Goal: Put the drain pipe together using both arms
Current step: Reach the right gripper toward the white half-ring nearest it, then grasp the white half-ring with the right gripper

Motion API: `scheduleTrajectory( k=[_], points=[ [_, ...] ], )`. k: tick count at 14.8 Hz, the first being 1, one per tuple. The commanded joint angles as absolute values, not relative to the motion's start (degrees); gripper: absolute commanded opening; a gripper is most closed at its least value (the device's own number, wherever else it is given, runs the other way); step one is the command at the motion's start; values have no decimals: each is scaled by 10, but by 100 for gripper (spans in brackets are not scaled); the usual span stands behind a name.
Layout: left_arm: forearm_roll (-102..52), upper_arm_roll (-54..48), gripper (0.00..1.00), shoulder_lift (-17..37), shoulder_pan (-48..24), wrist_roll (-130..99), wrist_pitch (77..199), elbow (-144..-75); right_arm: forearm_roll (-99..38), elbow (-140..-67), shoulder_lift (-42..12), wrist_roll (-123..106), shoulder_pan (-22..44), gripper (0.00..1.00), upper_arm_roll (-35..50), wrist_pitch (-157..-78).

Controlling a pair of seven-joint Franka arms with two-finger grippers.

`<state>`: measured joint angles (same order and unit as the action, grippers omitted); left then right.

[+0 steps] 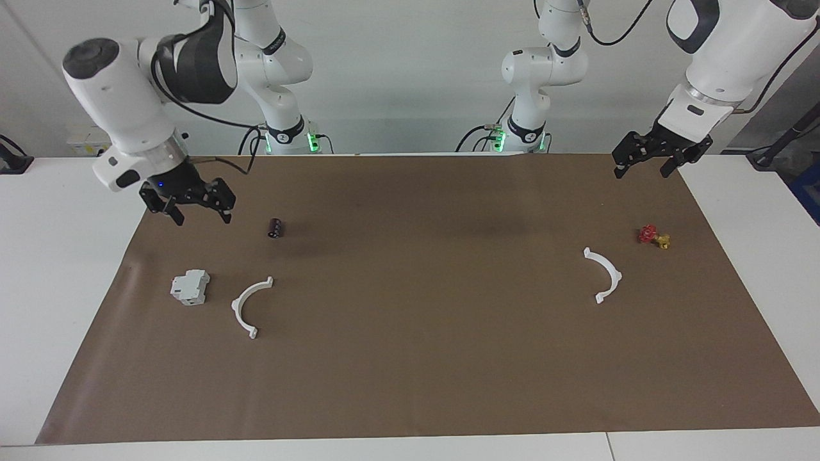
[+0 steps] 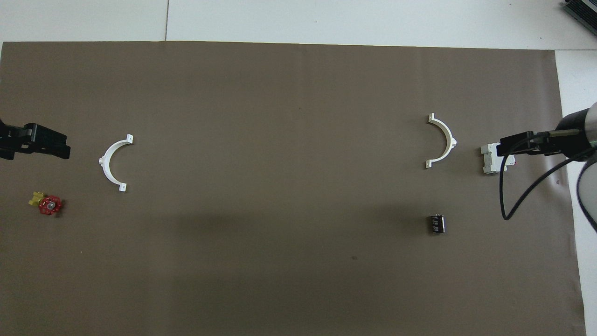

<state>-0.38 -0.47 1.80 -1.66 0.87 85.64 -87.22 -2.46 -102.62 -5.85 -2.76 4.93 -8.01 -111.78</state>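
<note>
- I am watching the right gripper (image 1: 197, 216) hanging in the air over the brown mat (image 1: 423, 358), at the right arm's end of the table; its fingers are standing spread, with nothing between them.
- One white half-ring (image 1: 250, 305) of the drain pipe is lying flat on the mat, below and to one side of those fingers, well apart from them and untouched.
- The grey-white box (image 1: 190, 286) is sitting just beside that half-ring; in the overhead view the right fingers are covering its edge, though they are clear of it in the facing view.
- A small black cylinder (image 1: 275, 228) is lying near the right fingers, toward the table's middle.
- The left gripper (image 1: 644, 165) is waiting over the mat's corner at the left arm's end, fingers spread and gripping nothing.
- The second half-ring (image 1: 604, 274) is lying well apart from the left fingers, with the red-and-yellow valve (image 1: 653, 236) off to one side.
</note>
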Motion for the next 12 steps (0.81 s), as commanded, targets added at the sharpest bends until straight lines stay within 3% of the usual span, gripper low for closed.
scheduleTrajectory(
  k=[1,4,7,12],
  points=[
    [-9,-8,100,11,-10,7,860,-875,-37,-1019,-150,-47,41,100,-76,-1223],
    [-8,-8,100,11,-10,7,860,-875,-38,-1027,-208,-46,48,100,-76,-1302],
    [-8,-8,100,11,-10,7,860,-875,-38,-1072,-231,-63,43,99,-75,-1365],
    [-8,-8,100,11,-10,8,860,-875,-41,-1110,-224,-66,41,91,-75,-1379]
  ],
)
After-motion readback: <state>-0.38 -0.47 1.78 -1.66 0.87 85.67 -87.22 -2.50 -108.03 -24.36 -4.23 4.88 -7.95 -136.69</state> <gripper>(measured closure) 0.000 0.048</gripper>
